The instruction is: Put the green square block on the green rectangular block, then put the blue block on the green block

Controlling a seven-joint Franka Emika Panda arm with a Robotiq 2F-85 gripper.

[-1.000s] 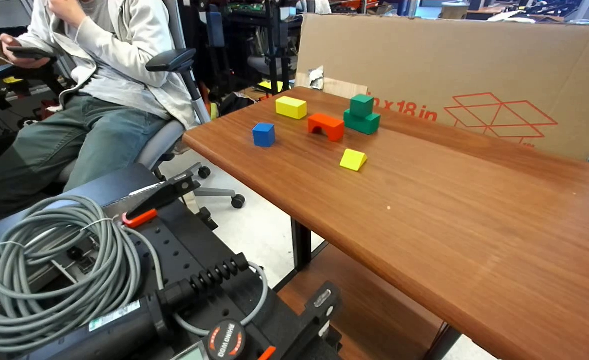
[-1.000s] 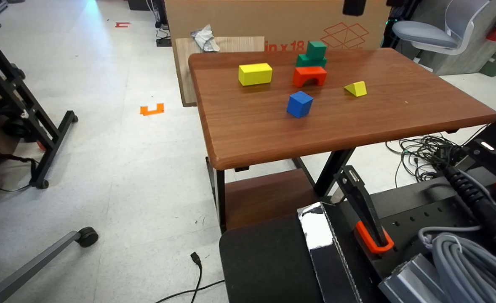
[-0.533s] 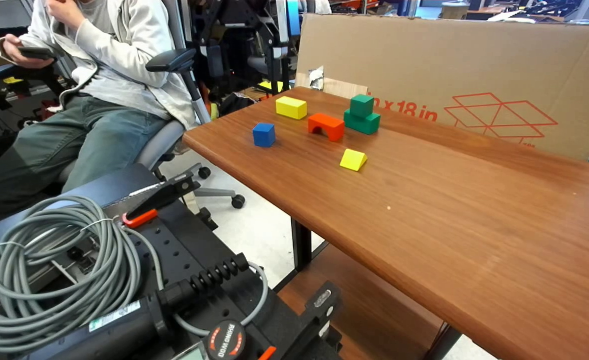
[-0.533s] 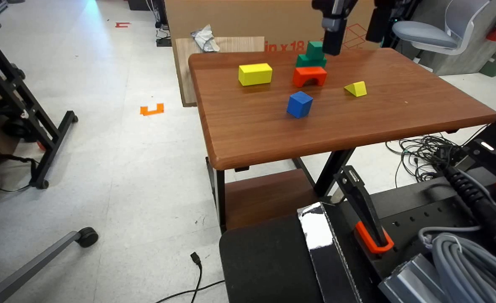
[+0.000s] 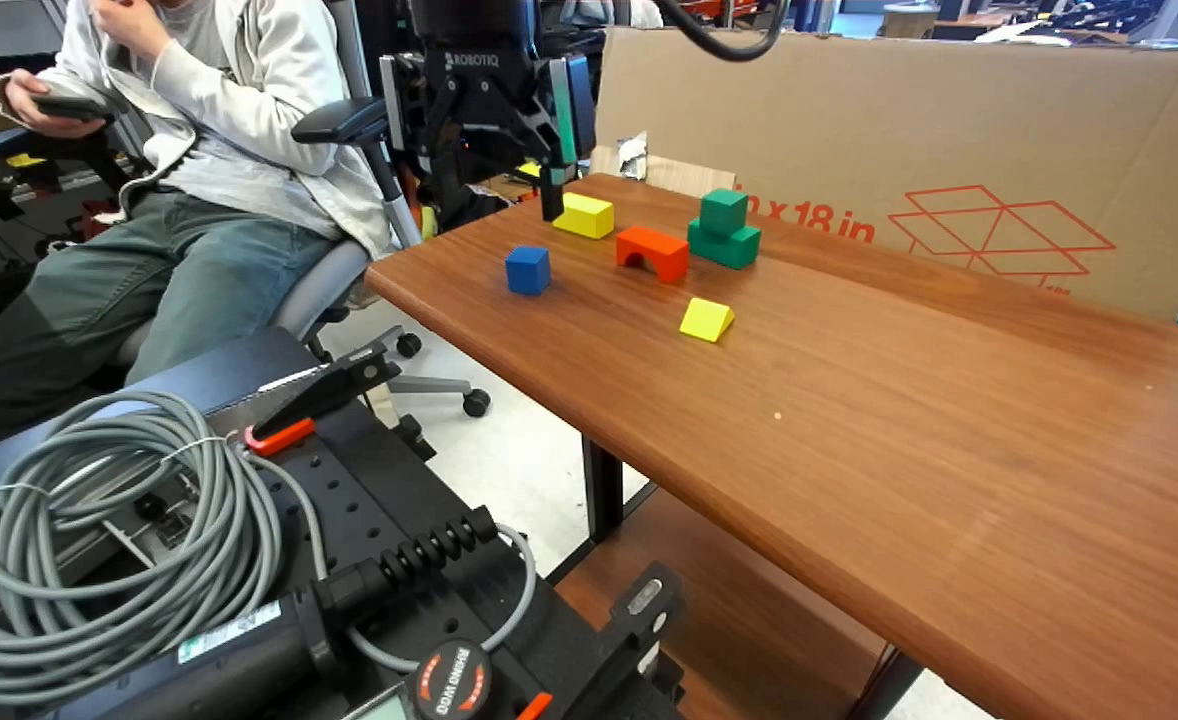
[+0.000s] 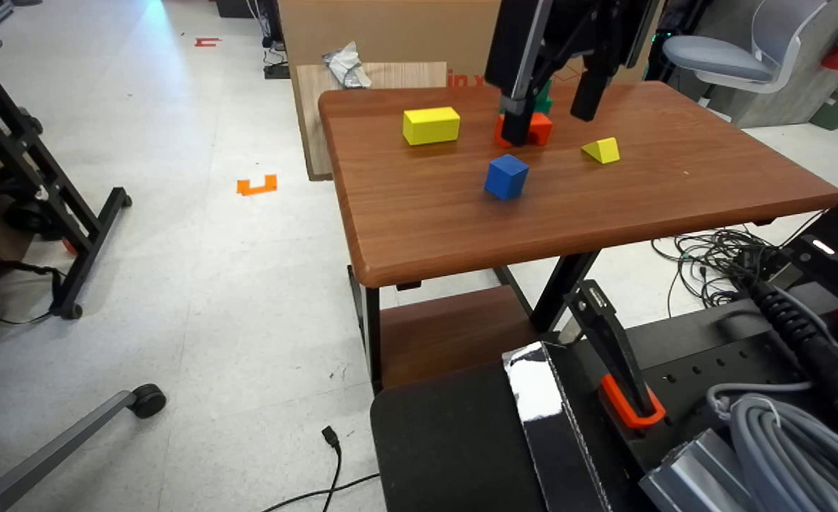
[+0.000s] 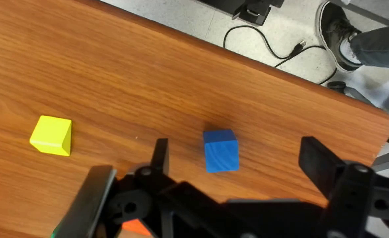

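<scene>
- You have the black Robotiq pincer (image 7: 235, 152) spread wide above the brown wood-grain bench (image 5: 899, 420), gripping nothing.
- Wrist view: the plain blue cube-shaped block (image 7: 221, 155) shows in the gap between your two black fingers (image 7: 162, 155), closer in that picture to the one at left, touching neither.
- Your blue block sits flat on the bench, lower than the fingers, not yet on the stack.
- Next out, the orange-red arch-shaped block (image 6: 541, 129) stands on its two feet near the blue block; in an exterior view one finger hides its middle from you.
- Just beside the arch, the small green cube (image 5: 723, 212) rests on top of the wider green rectangular block (image 5: 711, 246), so your first step is in place. In an exterior view the pincer covers most of the pair.
- Yellow rectangular block (image 6: 431, 126): lies on the bench, apart from the arch.
- Yellow wedge-shaped block (image 7: 51, 135): on the bench, to the left of the blue block in your wrist view and well apart from it.
- Behind the bench you have an upright tan cardboard sheet (image 5: 849, 120) with red print.
</scene>
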